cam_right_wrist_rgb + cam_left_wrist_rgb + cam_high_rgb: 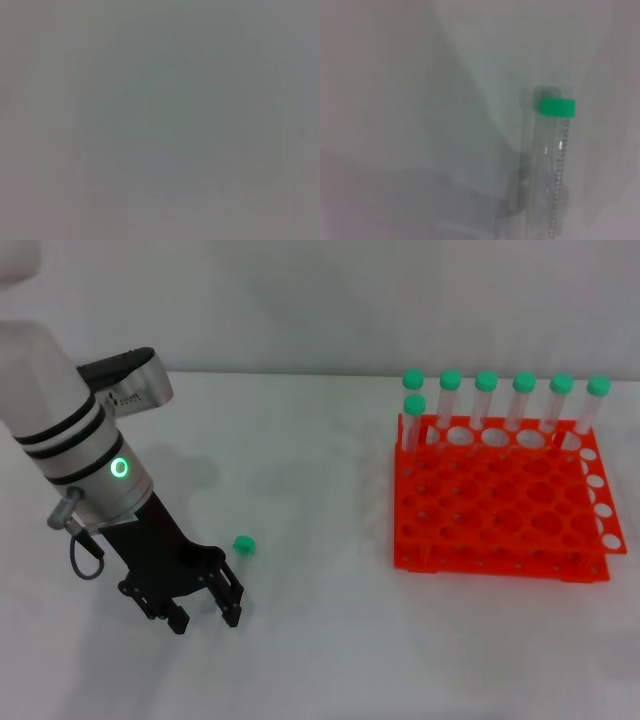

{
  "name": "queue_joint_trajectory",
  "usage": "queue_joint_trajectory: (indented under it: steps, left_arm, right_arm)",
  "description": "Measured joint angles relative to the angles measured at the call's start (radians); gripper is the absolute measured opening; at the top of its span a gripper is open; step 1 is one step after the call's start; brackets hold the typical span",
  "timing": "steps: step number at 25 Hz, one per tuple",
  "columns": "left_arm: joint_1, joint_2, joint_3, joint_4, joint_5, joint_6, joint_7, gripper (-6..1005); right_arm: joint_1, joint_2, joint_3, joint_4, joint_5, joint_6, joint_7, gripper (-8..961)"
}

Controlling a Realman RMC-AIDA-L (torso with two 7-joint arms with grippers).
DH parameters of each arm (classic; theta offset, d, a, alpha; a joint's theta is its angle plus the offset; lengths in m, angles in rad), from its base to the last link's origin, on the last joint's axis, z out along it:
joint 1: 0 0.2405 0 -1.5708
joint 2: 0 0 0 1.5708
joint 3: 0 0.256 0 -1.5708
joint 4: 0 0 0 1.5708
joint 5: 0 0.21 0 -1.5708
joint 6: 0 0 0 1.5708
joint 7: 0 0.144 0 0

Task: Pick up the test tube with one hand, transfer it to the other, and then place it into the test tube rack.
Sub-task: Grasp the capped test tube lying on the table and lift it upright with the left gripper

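A clear test tube with a green cap (pixel 244 544) lies on the white table, left of centre. The left wrist view shows it close up (pixel 554 150), cap end away from the camera. My left gripper (pixel 206 618), black and on the silver-white arm with the green ring light, hangs low over the table just in front of and left of the cap. Its fingers are spread and hold nothing. The tube's clear body runs from the cap toward the fingers and is hard to make out there. The orange-red rack (pixel 480 560) stands to the right. My right gripper is out of view.
Several green-capped tubes (pixel 486 400) stand upright in the rack's back row, and one more (pixel 414 415) stands in the second row at its left end. The right wrist view shows only a featureless grey field.
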Motion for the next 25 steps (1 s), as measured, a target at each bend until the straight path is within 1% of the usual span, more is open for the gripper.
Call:
queue_joint_trajectory:
  steps: [10, 14, 25]
  left_arm:
    - [0.016, -0.008, 0.0, 0.012, 0.003, -0.077, 0.0, 637]
    - [0.016, -0.01, 0.0, 0.029, 0.003, -0.092, 0.0, 637]
    - [0.009, -0.024, 0.0, 0.03, -0.003, -0.121, -0.015, 637]
  right_arm:
    - [0.007, 0.001, -0.005, 0.0, -0.001, 0.003, 0.0, 667]
    - [0.01, 0.001, -0.006, -0.001, -0.001, 0.004, 0.0, 667]
    - [0.012, 0.001, -0.004, -0.002, -0.001, 0.005, -0.005, 666]
